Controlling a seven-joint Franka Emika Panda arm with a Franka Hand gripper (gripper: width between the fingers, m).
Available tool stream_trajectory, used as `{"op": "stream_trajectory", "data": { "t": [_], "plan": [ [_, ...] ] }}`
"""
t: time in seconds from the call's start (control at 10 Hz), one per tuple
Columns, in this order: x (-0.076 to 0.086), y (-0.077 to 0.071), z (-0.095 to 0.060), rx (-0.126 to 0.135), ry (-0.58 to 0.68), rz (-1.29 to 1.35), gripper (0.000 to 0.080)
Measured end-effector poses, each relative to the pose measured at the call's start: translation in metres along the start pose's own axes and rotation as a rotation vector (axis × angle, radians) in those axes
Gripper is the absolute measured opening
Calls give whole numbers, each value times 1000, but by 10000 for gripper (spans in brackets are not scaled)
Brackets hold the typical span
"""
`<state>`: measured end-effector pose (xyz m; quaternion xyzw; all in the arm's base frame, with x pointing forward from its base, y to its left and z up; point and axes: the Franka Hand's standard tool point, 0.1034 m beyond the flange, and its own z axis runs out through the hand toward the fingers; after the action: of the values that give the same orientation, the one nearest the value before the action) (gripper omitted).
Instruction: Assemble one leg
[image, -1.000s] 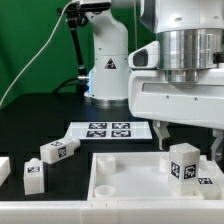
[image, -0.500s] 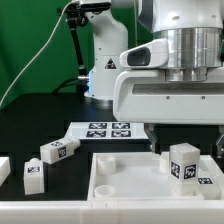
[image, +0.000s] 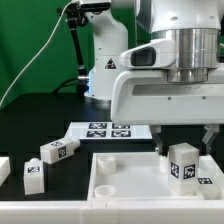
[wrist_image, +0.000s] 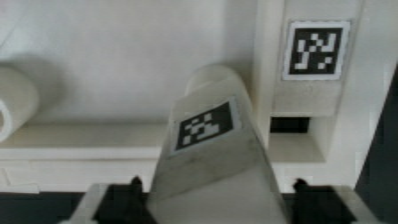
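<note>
One leg (image: 183, 162), a small white block with a black-and-white tag, stands upright on the large white square piece (image: 125, 178) at the exterior view's right. My gripper (image: 182, 138) hangs just above it, open, with one finger on each side. In the wrist view the leg (wrist_image: 214, 140) rises between the two dark fingertips (wrist_image: 125, 190), with a small gap on each side. The gripper (wrist_image: 215, 190) holds nothing.
Two more legs (image: 58, 150) (image: 32, 176) lie on the black table to the exterior view's left, and another white part (image: 3, 168) sits at the left edge. The marker board (image: 108, 130) lies behind the square piece. The arm's base (image: 105, 65) stands at the back.
The gripper has shifted slightly to the exterior view's left over the upright leg. The leg and other parts have not moved.
</note>
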<state>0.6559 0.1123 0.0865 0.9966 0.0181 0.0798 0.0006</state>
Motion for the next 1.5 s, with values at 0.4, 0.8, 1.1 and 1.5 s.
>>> {"op": "stream_trajectory", "data": {
  "t": [0.4, 0.8, 1.1, 1.5],
  "plan": [
    [0, 0, 0, 1, 0, 18, 281],
    [-1, 2, 1, 0, 26, 401, 281],
    [-2, 3, 1, 19, 34, 784, 281],
    [-4, -1, 0, -2, 4, 1262, 281]
  ]
}}
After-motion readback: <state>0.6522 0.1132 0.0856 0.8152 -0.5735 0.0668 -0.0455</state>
